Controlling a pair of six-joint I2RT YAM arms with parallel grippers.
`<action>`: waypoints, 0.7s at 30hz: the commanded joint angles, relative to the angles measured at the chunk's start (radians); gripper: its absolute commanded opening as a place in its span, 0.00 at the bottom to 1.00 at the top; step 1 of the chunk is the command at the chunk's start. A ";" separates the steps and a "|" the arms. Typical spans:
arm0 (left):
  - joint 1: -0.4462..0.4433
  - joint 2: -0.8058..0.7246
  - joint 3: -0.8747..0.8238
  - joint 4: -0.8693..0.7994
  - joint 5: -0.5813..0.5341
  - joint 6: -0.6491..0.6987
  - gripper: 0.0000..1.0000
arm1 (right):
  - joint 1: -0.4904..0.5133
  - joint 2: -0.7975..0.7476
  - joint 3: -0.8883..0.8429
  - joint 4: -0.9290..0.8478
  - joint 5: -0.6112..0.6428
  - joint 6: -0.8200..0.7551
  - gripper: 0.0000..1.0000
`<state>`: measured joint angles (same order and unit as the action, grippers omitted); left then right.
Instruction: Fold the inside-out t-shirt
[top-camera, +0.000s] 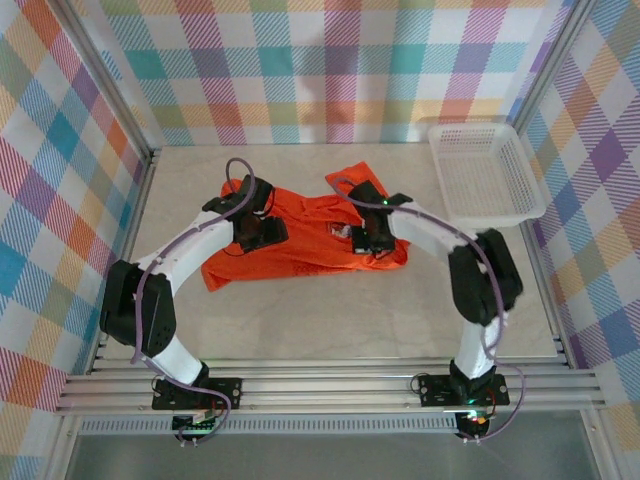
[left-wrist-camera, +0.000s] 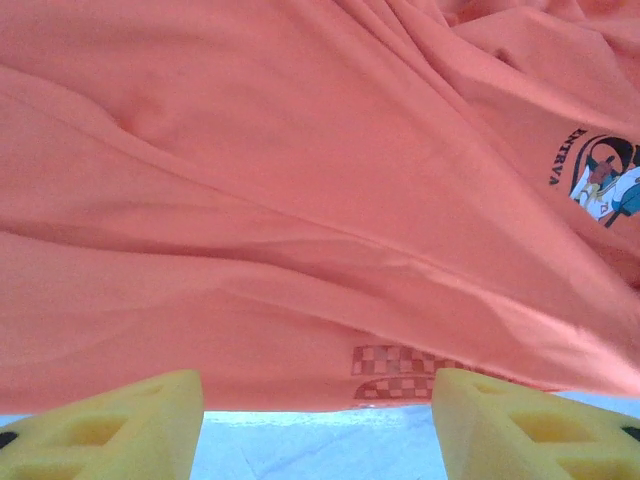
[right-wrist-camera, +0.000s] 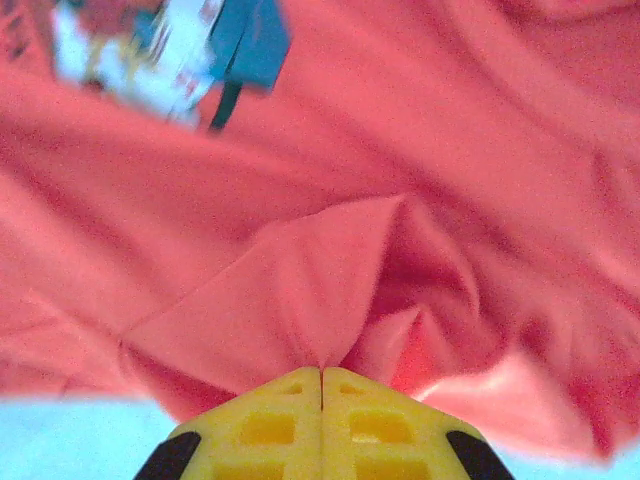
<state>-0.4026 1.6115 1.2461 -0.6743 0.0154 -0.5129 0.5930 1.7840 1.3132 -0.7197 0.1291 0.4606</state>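
Two tools are over the t-shirt, which lies crumpled mid-counter, small print showing. Left tool released, fingers spread wide at a hem edge, nothing between them. Right tool clenched, pinching a fold of the t-shirt's right part. White basket far right.

Arms white, black joints; purple cables; yellow fingers.

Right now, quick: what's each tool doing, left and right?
Left tool: open, empty, at the edge of the bright orange-red thin fabric t-shirt.
Right tool: shut, pinching a fold of that t-shirt.
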 joint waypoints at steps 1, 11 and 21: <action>0.007 -0.039 0.004 0.024 0.033 -0.035 0.61 | 0.073 -0.159 -0.172 0.042 -0.043 0.106 0.00; -0.046 -0.009 -0.040 0.093 0.087 -0.062 0.56 | 0.169 -0.382 -0.434 0.141 -0.086 0.284 0.49; -0.262 0.056 -0.016 0.111 0.102 -0.065 0.56 | -0.040 -0.261 -0.331 0.107 -0.058 0.155 0.42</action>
<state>-0.6117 1.6318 1.2148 -0.5789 0.0925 -0.5797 0.5575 1.4528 0.9558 -0.5842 0.0605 0.6605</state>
